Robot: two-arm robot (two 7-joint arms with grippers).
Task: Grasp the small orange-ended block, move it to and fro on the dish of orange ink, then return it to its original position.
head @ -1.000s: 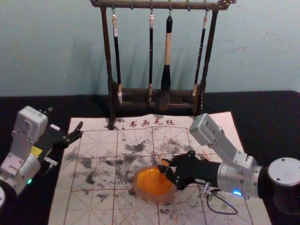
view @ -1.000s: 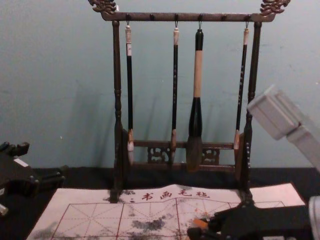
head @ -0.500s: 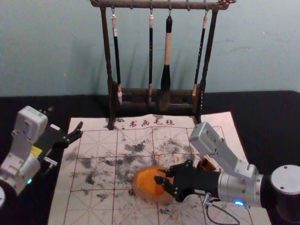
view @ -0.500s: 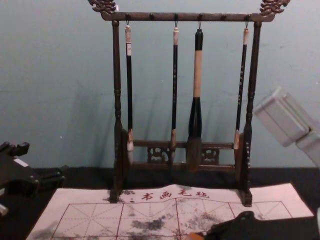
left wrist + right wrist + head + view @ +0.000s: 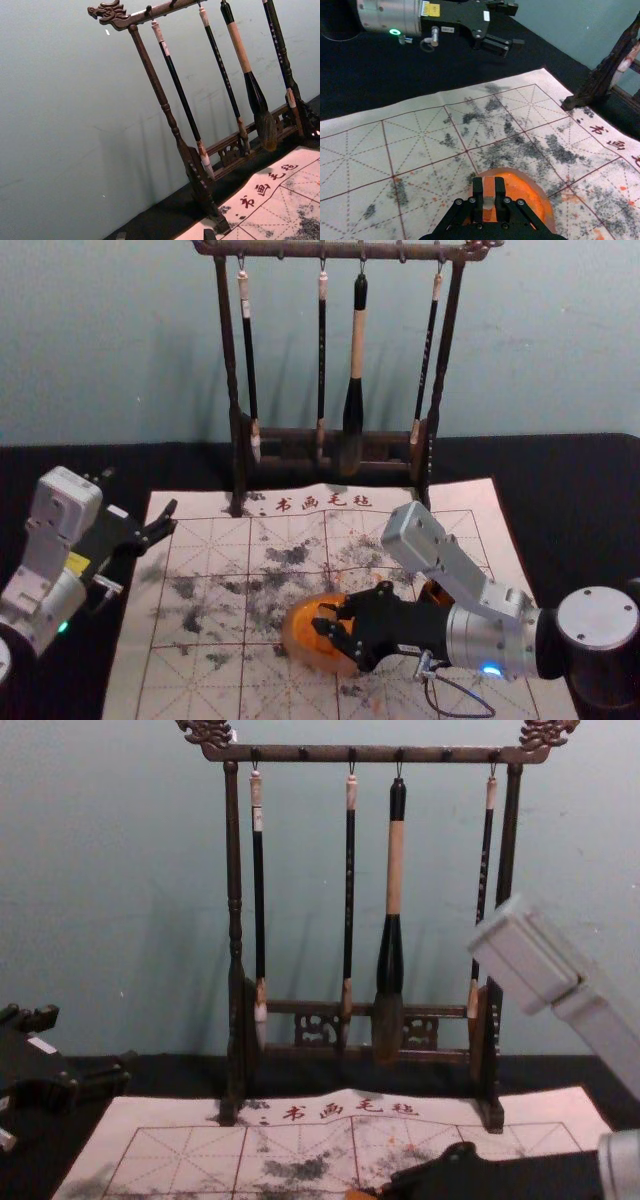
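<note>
In the head view my right gripper [image 5: 325, 628] reaches over the dish of orange ink [image 5: 300, 645] from the right. The right wrist view has the block [image 5: 489, 189], orange at its top and pale lower down, held between the two fingers of the right gripper [image 5: 489, 183], with the ink dish [image 5: 546, 204] around and below it. Whether the block touches the ink I cannot tell. My left gripper [image 5: 140, 492] stays parked at the left, its fingers apart; its fingertips also edge into the left wrist view, gripper [image 5: 165, 235].
A small brown object [image 5: 436, 593] is partly hidden behind the right gripper's arm. The brush rack [image 5: 237, 455] with several hanging brushes stands at the back. An ink-stained gridded mat [image 5: 205, 680] lies under the dish.
My right gripper has shifted left and toward the robot over the dish, with the block in it. The brown object has come into view behind it. The left arm has stayed still.
</note>
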